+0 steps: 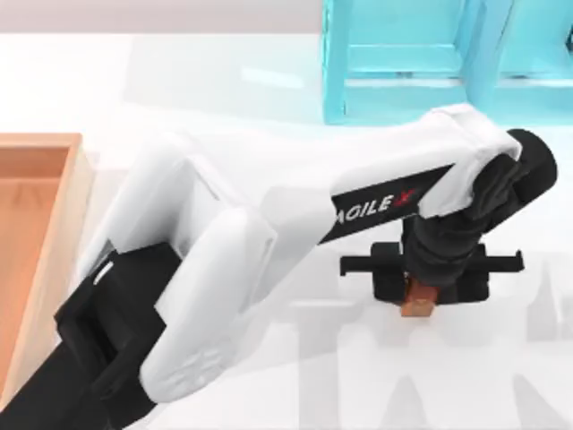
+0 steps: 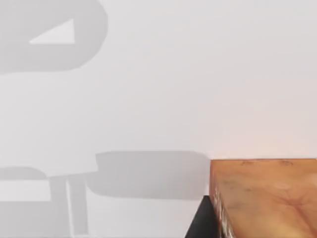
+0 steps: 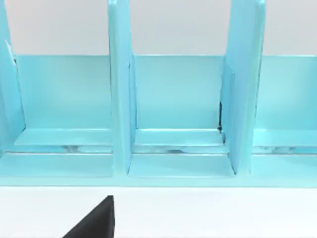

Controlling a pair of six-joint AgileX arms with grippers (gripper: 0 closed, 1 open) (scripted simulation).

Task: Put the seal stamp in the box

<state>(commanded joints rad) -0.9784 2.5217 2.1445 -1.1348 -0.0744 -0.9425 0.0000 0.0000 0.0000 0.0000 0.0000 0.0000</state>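
Our left arm reaches from the table's left side far across to the right, and its left gripper (image 1: 417, 288) hangs over the white table (image 1: 269, 90) with its dark body pointing down. Between the jaws sits the seal stamp (image 1: 417, 305), a small reddish-brown block whose lower end shows just below the fingers; the jaws appear closed on it from either side. In the left wrist view the seal stamp (image 2: 265, 198) looms close as a glossy, mottled orange-brown face, with one black finger (image 2: 202, 220) pressed along its edge and the gripper's grey shadow lying on the bare table beyond. We cannot tell from these views whether the stamp touches the tabletop or is lifted clear of it. The box (image 1: 63, 233), a shallow wooden tray with a light tan rim and an orange-brown floor, lies well apart from the jaws at the table's left edge, with the white bulk of our own left arm spread over the stretch of table in between. On the far side of the jaws, near but not touching, stands a turquoise shelf unit (image 1: 403, 63). The right wrist view faces that shelf unit (image 3: 173, 99) head on, with upright dividers parting it into open bays, and a black finger tip (image 3: 96, 220) of the right gripper pokes into the lower edge; we cannot tell how those jaws stand.
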